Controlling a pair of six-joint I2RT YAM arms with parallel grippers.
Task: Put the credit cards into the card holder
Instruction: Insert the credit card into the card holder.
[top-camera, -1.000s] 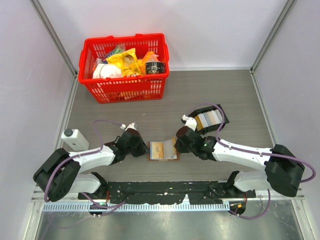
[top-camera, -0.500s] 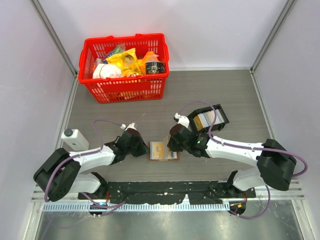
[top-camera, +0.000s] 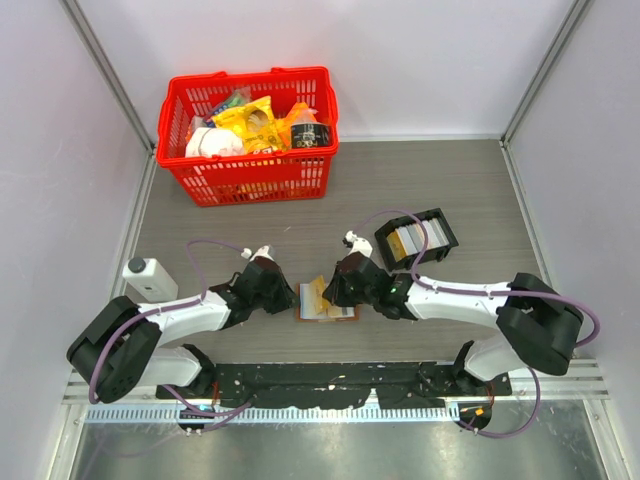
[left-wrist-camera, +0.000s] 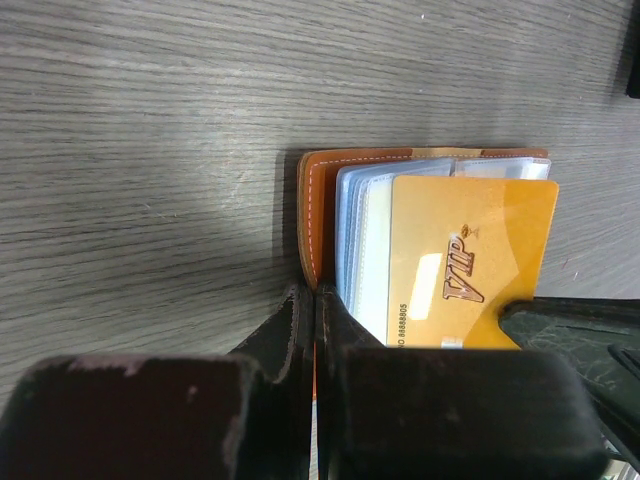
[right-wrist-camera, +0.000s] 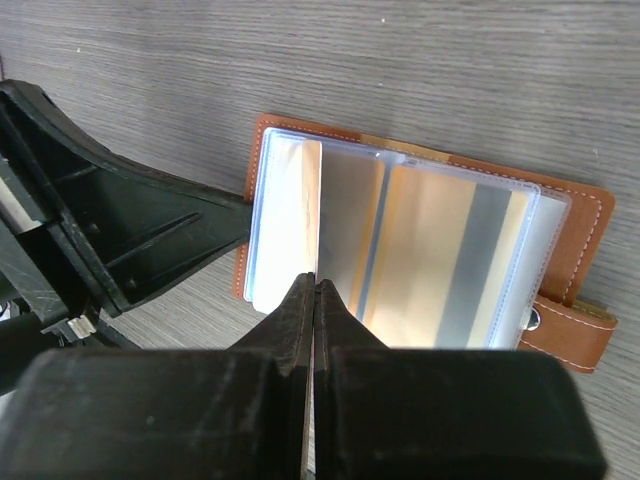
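Credit cards first: a gold VIP card (left-wrist-camera: 470, 265) stands on edge over the open brown leather card holder (top-camera: 326, 302), which lies flat on the grey wood-grain table (top-camera: 440, 180) between the two arms. Right gripper (right-wrist-camera: 314, 290) has its jaws pinched fully together on the lower edge of that gold card, seen edge-on in the right wrist view as a thin strip rising from the fingertips across the holder's clear plastic sleeves (right-wrist-camera: 450, 250). Left gripper (left-wrist-camera: 314, 295) is closed tight as well, clamped on the near edge of the holder's left leather flap and pinning it to the table. The holder's snap tab (right-wrist-camera: 570, 330) sticks out on the right side. More cards (top-camera: 415, 238), white, grey and yellowish, sit upright in a small black open-top tray (top-camera: 440, 222) just behind the right arm. At the back left of the table a red shopping basket (top-camera: 250, 175) is packed with snack packets, and a small white device (top-camera: 148, 276) sits near the left edge.
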